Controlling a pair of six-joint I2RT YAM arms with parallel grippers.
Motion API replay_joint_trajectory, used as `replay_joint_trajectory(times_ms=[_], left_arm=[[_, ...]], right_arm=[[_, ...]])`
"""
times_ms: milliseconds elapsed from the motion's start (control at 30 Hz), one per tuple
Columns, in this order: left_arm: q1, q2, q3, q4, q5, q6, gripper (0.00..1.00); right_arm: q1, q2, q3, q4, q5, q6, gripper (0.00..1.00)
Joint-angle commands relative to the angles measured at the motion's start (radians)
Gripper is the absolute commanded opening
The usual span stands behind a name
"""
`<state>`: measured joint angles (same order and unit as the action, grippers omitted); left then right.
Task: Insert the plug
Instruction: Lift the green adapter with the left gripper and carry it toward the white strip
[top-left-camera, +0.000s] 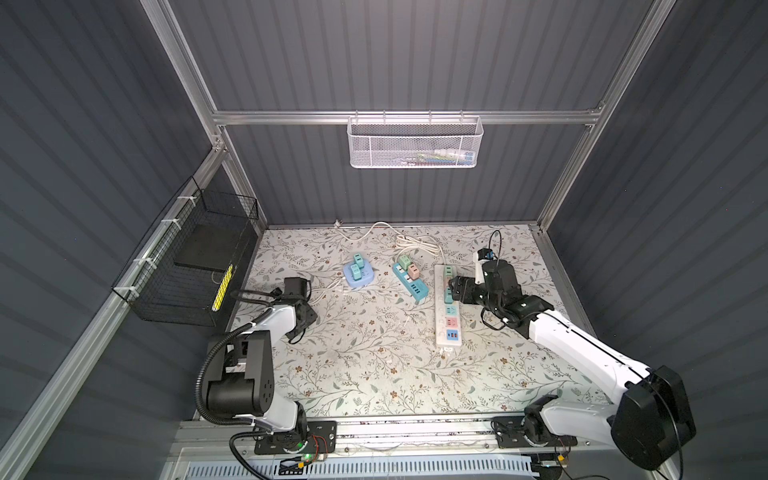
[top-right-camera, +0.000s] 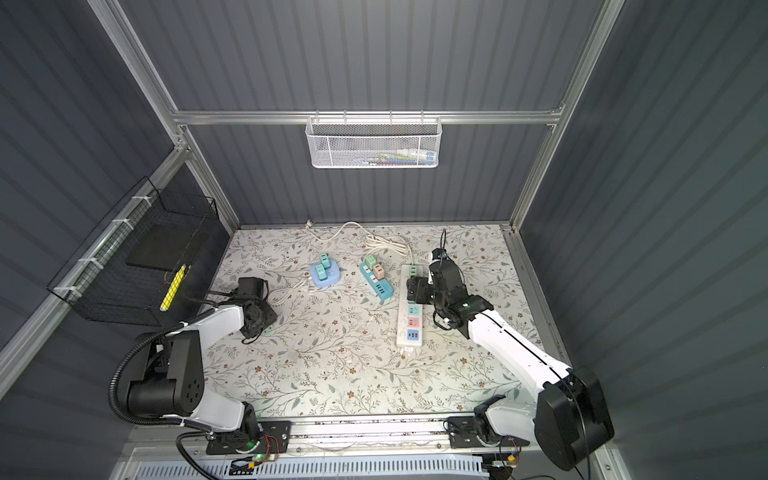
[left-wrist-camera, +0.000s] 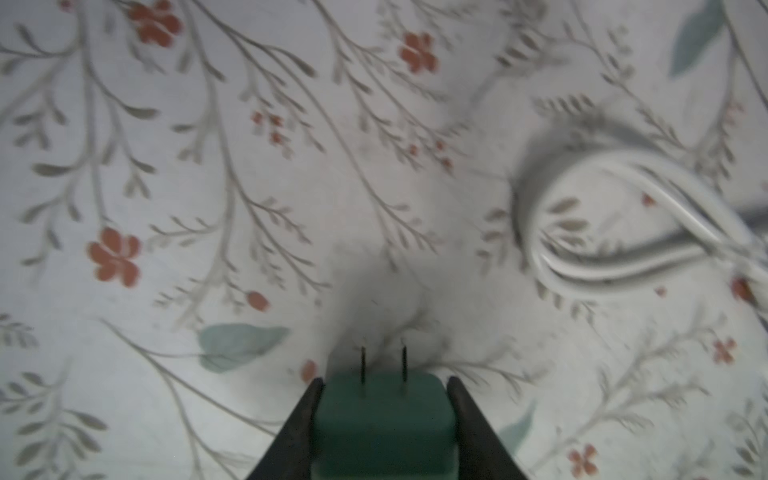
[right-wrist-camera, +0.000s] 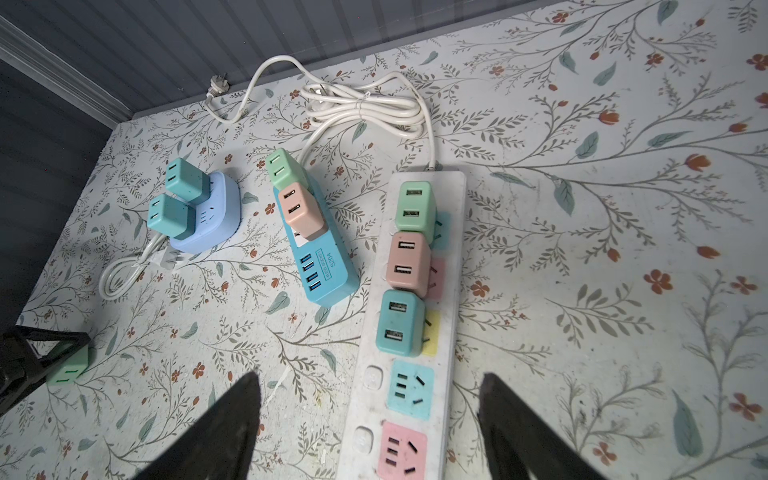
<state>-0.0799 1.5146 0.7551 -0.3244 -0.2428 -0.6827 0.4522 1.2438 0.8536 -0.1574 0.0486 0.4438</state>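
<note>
**Landmark:** white power strip (right-wrist-camera: 455, 270), flat on the floral table (right-wrist-camera: 582, 332), cord end toward the back wall.

1. Green plug (left-wrist-camera: 382, 419), the task's thing. It is pinched by its sides in the jaws of the left gripper (left-wrist-camera: 385, 380), with both prongs aimed down at the table. Whether the prongs touch the table cannot be told. It sits well apart from the strip, off its left side in both top views.
2. Right gripper (right-wrist-camera: 369, 380). Its jaws are spread wide with nothing between them, and it hangs over the strip's middle stretch.
3. Mint adapter (right-wrist-camera: 413, 205), pink adapter (right-wrist-camera: 407, 264) and teal adapter (right-wrist-camera: 400, 322). They are seated in a row in the strip's far sockets, each touching the next.
4. Blue socket (right-wrist-camera: 410, 390) and pink socket (right-wrist-camera: 401, 451). Both are vacant, on the strip's near half.
5. Blue power strip (right-wrist-camera: 326, 270). It lies angled, just left of the landmark, and carries a green-and-pink adapter pair (right-wrist-camera: 300, 210).
6. Lavender socket block (right-wrist-camera: 220, 208). It lies farther left of the landmark and carries a teal adapter pair (right-wrist-camera: 168, 216).
7. White cable bundle (right-wrist-camera: 365, 106). It is coiled beyond the landmark's cord end.
</note>
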Motion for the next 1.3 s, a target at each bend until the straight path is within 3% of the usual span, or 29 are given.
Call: replay_joint_trajectory(times_ms=[0, 400, 500, 700, 1033, 1167, 1267], left_arm=[[-0.096, -0.042, -0.029, -0.03, -0.013, -0.048, 0.37], [-0.481, 0.017, 0.075, -0.105, -0.141, -0.028, 0.38], [-0.571, 0.077, 0.145, -0.116, -0.149, 0.048, 0.39], [-0.687, 0.229, 0.316, -0.172, -0.063, 0.278, 0.41], [-0.716, 0.346, 0.394, -0.218, 0.074, 0.425, 0.49], [-0.715, 0.344, 0.402, -0.236, 0.089, 0.449, 0.66], [-0.716, 0.329, 0.419, -0.27, 0.095, 0.469, 0.72]], right_arm=[[0.0, -0.007, -0.002, -0.001, 0.008, -0.001, 0.82], [0.0, 0.013, 0.025, -0.024, 0.011, 0.002, 0.82], [0.0, 0.019, 0.031, -0.032, 0.019, -0.001, 0.82], [0.0, 0.034, 0.044, -0.057, 0.031, -0.007, 0.82], [0.0, 0.046, 0.06, -0.094, 0.047, -0.007, 0.82], [-0.001, 0.039, 0.069, -0.107, 0.053, -0.008, 0.82], [0.0, 0.035, 0.077, -0.113, 0.058, -0.012, 0.82]])
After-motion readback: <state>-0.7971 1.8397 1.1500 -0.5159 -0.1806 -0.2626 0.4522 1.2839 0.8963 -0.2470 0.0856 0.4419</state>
